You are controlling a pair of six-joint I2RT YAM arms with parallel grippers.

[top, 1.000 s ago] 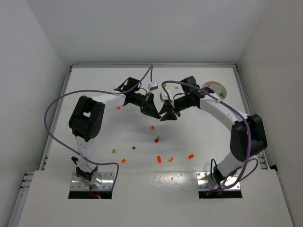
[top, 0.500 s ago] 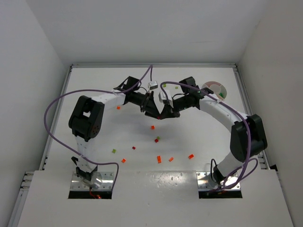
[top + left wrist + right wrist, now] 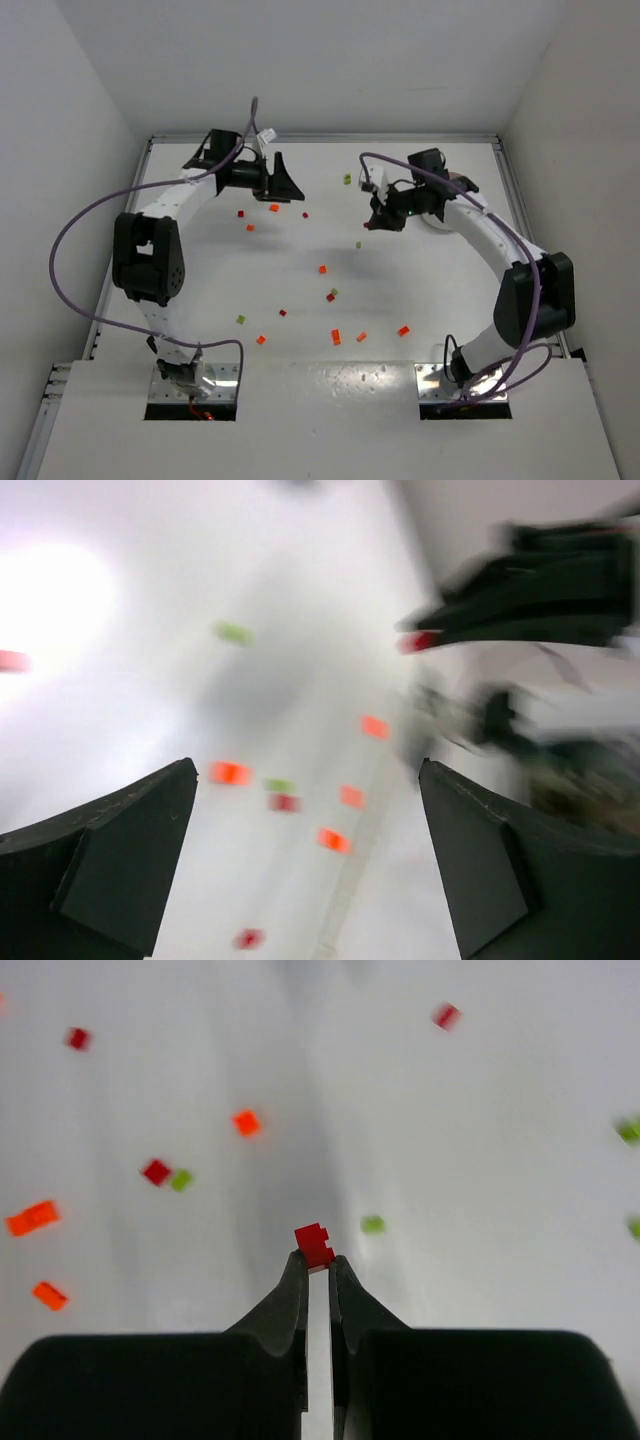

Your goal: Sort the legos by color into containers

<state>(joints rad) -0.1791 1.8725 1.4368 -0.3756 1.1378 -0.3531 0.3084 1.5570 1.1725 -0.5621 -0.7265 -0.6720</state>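
R gripper [image 3: 316, 1260]: jaws almost closed, pinching a tiny red plastic brick [image 3: 314, 1244] at the extreme fingertips, above the white table [image 3: 430, 290].

Handling (est.): the brick is rigid, very light and smooth-sided. The grip is shallow, so a jolt may twist it or pop it out.

L gripper [image 3: 305, 770]: jaws wide apart, empty, at table far-left.

The round white divided dish [image 3: 464, 183] sits just beside the R gripper, mostly hidden under the arm.

Clearance: the far and right table edges are close to the dish. There is open room toward centre, where loose bricks [image 3: 335, 337] lie scattered.
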